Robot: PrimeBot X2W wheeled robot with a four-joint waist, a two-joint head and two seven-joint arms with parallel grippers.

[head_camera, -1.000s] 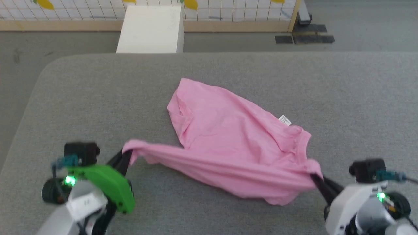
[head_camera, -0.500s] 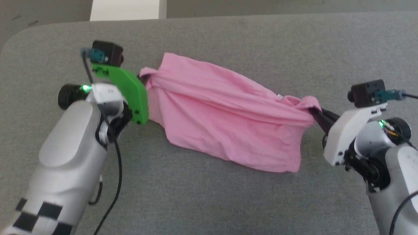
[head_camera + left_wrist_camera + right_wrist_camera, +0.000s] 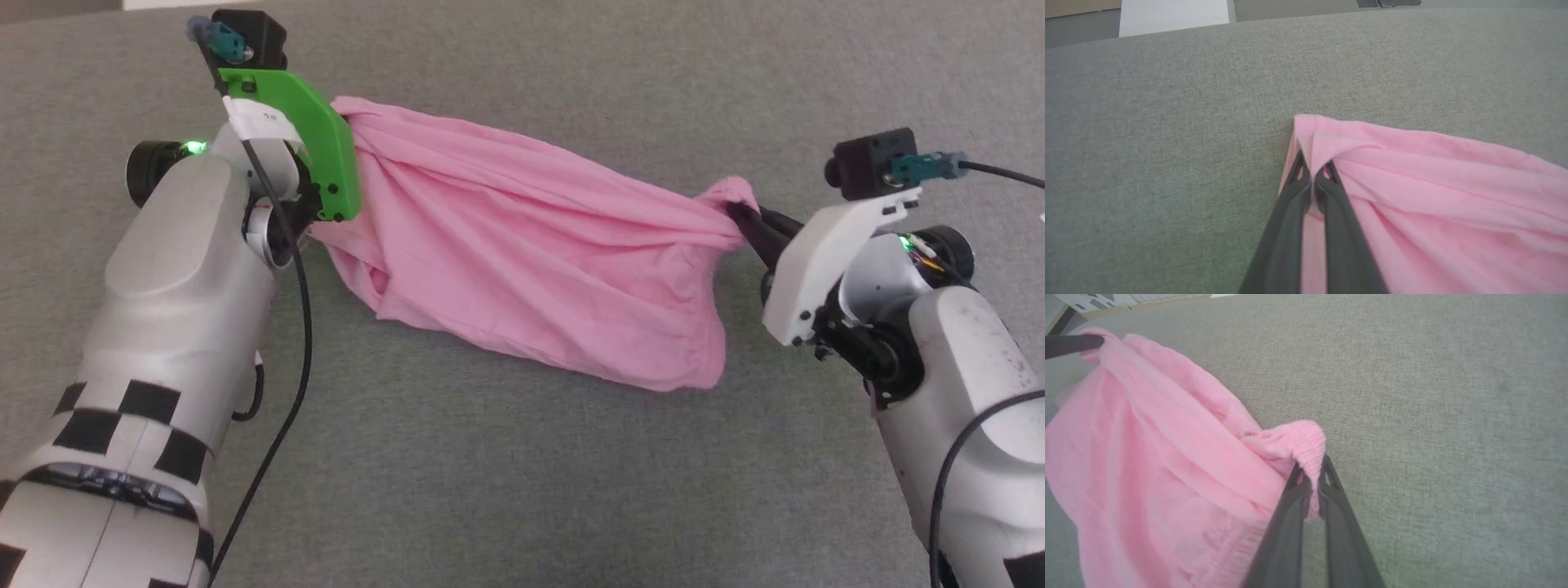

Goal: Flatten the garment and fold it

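At the far left, the left gripper (image 3: 1312, 173) has its two dark fingers pressed together on a corner of the garment (image 3: 522, 245). In the left wrist view the pink cloth folds over the fingertips. In the head view a green plate (image 3: 314, 139) on that wrist covers this grip, and a black cable (image 3: 298, 327) hangs beside the pale forearm. From this corner the garment runs to the right as a stretched edge with long wrinkles, lifted above the grey worktop (image 3: 522, 490). Below the stretched edge the rest of the cloth hangs toward the near side, and its lower edge reaches the worktop, in the middle between the two arms. At the right end, the right gripper (image 3: 1312, 469) is clamped on the gathered waistband (image 3: 1306, 443), which bunches over its fingertips. The right arm comes in from the near right, with its fingers pointing to the left and far. Beyond the far edge of the worktop, in the left wrist view, a white block (image 3: 1173, 16) stands on the floor
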